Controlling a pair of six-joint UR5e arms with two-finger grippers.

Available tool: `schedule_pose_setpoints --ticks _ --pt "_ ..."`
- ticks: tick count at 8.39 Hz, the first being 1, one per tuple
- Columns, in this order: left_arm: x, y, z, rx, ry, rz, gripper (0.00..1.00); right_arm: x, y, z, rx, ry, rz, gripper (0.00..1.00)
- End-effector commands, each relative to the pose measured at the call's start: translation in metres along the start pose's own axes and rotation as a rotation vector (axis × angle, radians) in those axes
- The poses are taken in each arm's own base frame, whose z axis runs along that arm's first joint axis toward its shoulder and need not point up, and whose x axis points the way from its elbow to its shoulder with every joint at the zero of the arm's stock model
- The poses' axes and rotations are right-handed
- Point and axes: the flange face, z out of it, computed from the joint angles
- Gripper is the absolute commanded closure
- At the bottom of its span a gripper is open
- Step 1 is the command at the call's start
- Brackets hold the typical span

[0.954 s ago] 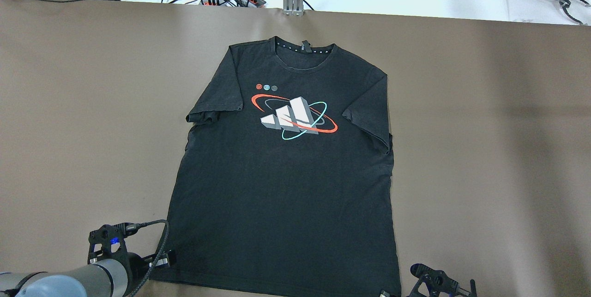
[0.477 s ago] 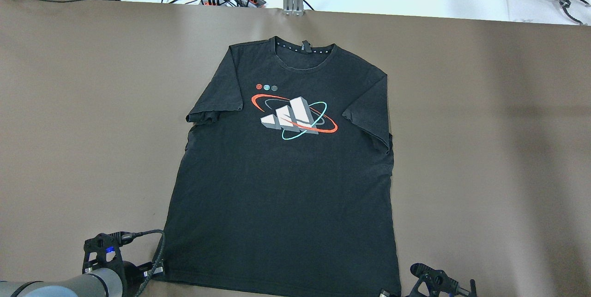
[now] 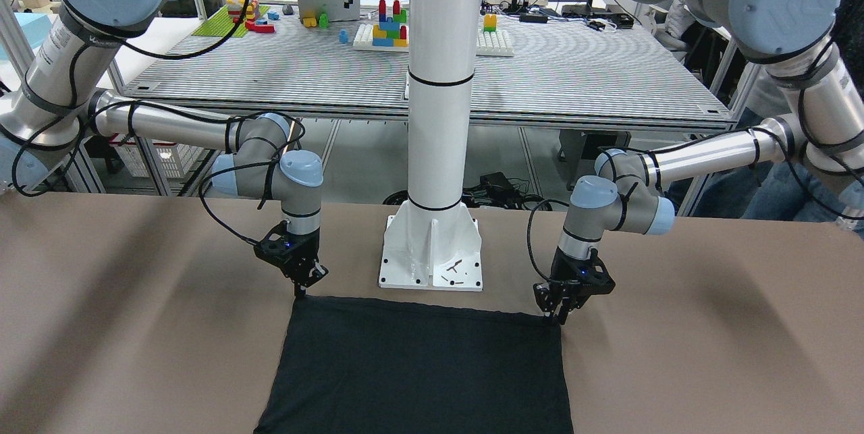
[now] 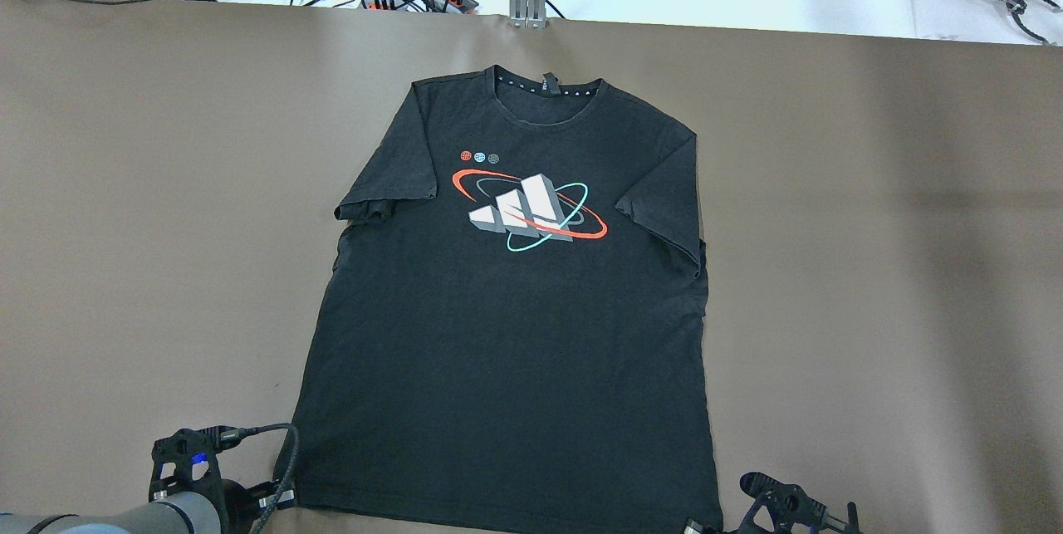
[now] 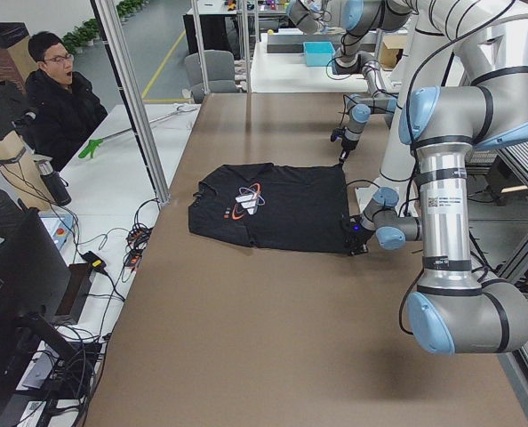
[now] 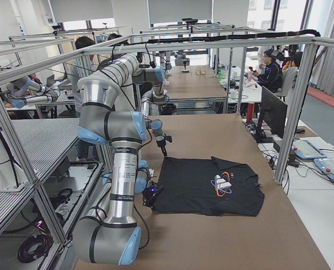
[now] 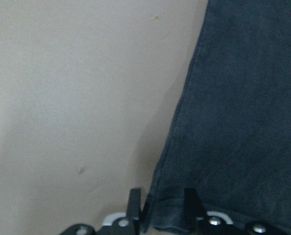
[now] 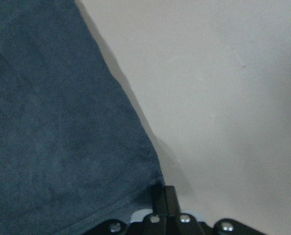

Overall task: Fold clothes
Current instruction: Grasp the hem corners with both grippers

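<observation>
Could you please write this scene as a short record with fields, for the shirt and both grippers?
garment: black T-shirt with printed logo
state: flat, unfolded, collar away from the robot
left gripper: open, fingers either side of a hem corner
right gripper: fingers together at the other hem corner; grip on cloth unclear
surface: brown table

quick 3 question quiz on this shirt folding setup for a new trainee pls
1. True or false: the T-shirt lies with its collar nearest the robot.
2. The left gripper and the right gripper are both at the shirt's: A sleeves, B hem corners, C collar?
3. Fill in: the shirt's print faces ___.
Key: 1 false, the collar is at the far end; 2 B; 3 up.
</observation>
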Motion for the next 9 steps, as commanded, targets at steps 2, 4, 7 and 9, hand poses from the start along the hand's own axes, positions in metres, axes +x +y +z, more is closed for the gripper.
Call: schedule_pose_setpoints --ticks 2,4,7,9 --pt "-0.011 0.003 -0.002 -0.007 -0.018 0.011 0.90 0.000 0.000 -0.001 0.000 -0.001 -0.001 1.00" --pt "-0.018 -0.001 -0.015 -0.022 -0.020 0.010 1.00 -0.002 -0.001 -0.005 -0.003 -0.010 -0.001 1.00" --pt "-0.015 -0.004 -0.049 -0.068 0.014 -0.010 1.00 0.000 -0.008 -0.047 -0.020 -0.018 -0.008 1.00" --pt "-0.007 0.001 -0.064 -0.091 0.041 -0.044 1.00 0.004 -0.011 -0.075 -0.030 0.012 -0.018 1.00"
